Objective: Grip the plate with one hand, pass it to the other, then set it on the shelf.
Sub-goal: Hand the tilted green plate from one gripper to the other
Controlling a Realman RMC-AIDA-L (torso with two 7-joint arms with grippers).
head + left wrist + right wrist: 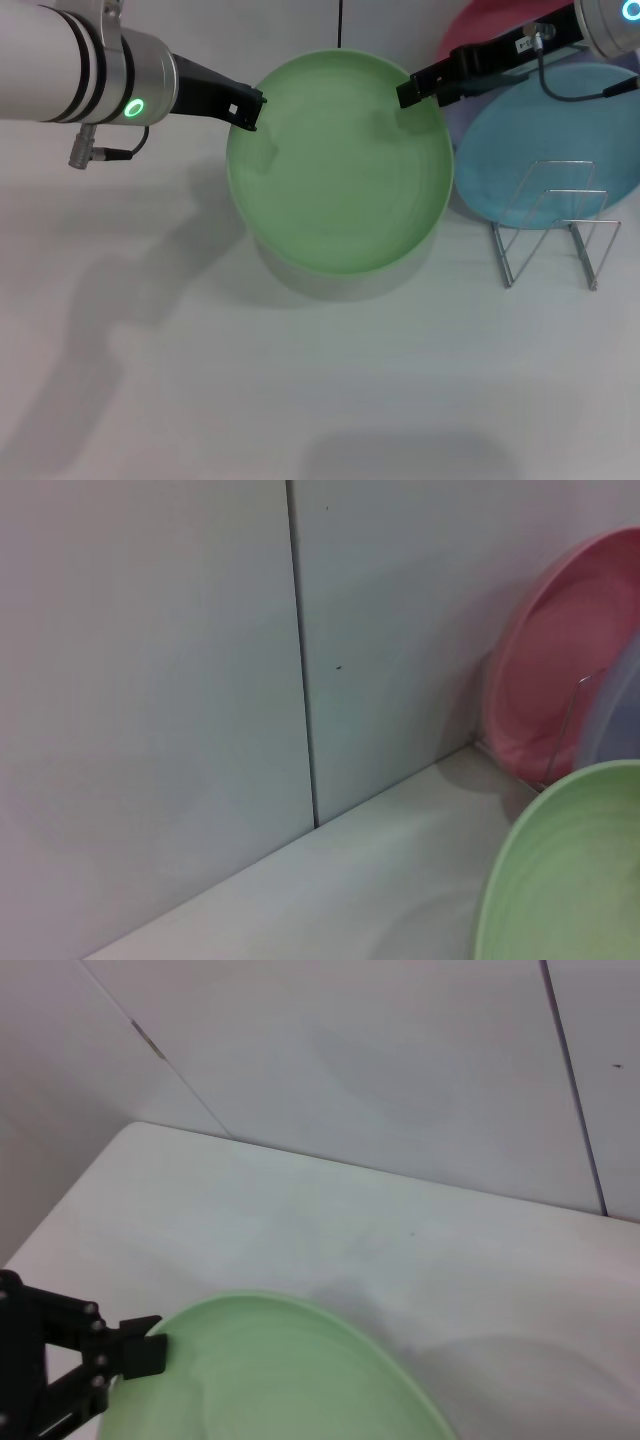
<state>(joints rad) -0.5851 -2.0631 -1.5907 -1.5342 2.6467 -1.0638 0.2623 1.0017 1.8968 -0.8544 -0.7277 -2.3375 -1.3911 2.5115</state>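
Head view: green plate (340, 165) held off the white table (200, 380), shadow beneath it, open tabletop toward the near side. Left gripper (247, 108) pinches its left rim; right gripper (420, 90) is at the right rim, jaws still part open. Wire rack (555, 225) stands to the right, blue plate (545, 160) behind it, pink plate (490, 30) partly hidden.

Left wrist view: plate rim (560, 870) cut off at the corner; own fingers unseen; wall close.

Right wrist view: left gripper (150, 1352) clamped on the plate's (290, 1380) far edge; own fingers unseen.
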